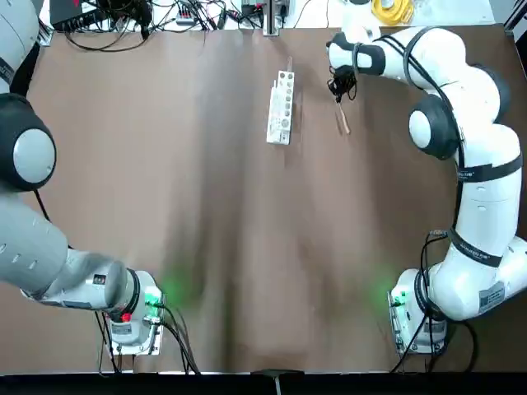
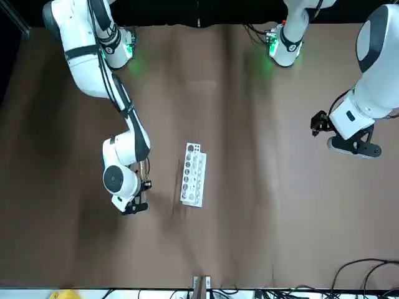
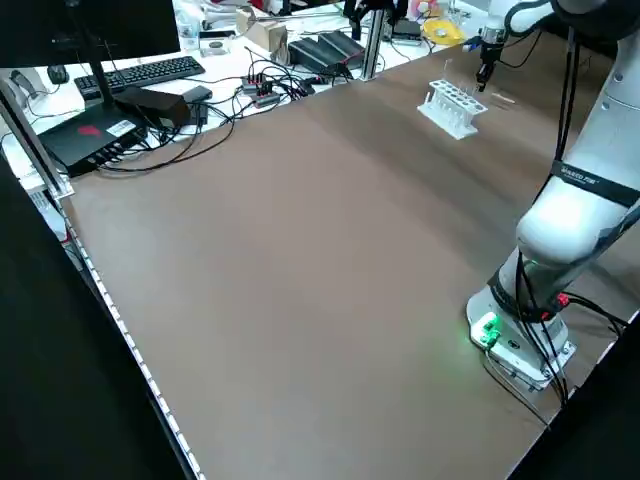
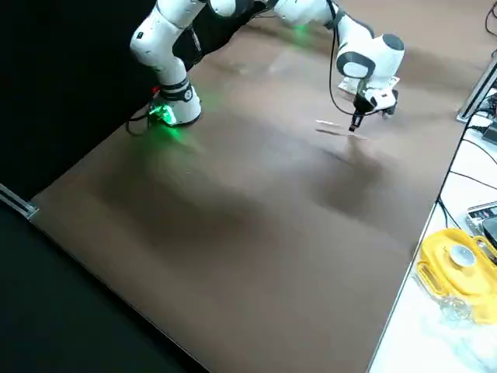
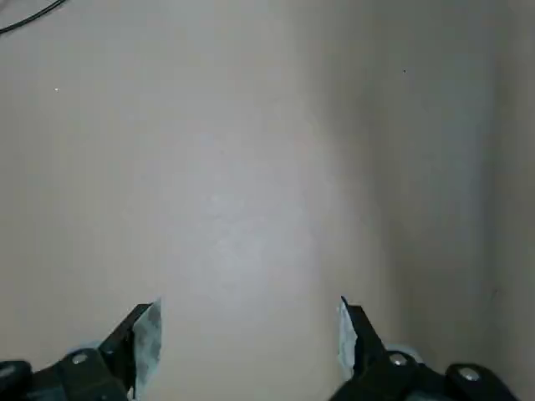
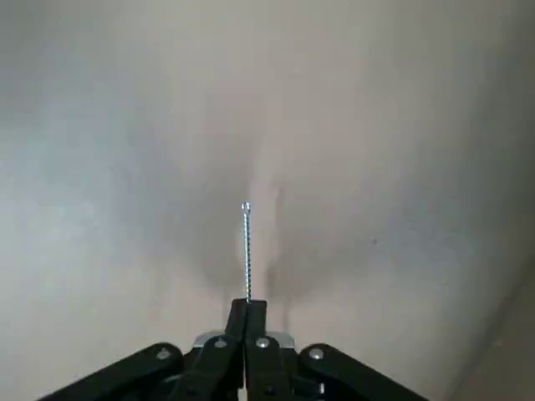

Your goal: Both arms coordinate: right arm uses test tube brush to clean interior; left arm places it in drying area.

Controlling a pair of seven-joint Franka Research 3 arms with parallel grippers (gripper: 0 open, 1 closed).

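My right gripper (image 1: 340, 87) is at the table's far side, just right of the drying area, a white rack (image 1: 281, 107) with two rows of holes. Its fingers (image 6: 236, 322) are shut on the test tube brush (image 6: 247, 251), whose thin wire stem sticks out past them. Seen from overhead, the tan brush (image 1: 342, 120) runs from the gripper toward the robot, low over the table. The left gripper (image 5: 248, 326) is open over bare tabletop on the left side, far from the rack (image 2: 192, 174). A thin clear tube seems to stand at the rack's far end.
Cables and electronics line the far edge beyond the table. A yellow object (image 1: 392, 10) lies past the far right corner. A keyboard (image 3: 150, 70) and black boxes sit on the desk off the robot's left. The brown tabletop (image 1: 247, 247) between the arms' bases is bare.
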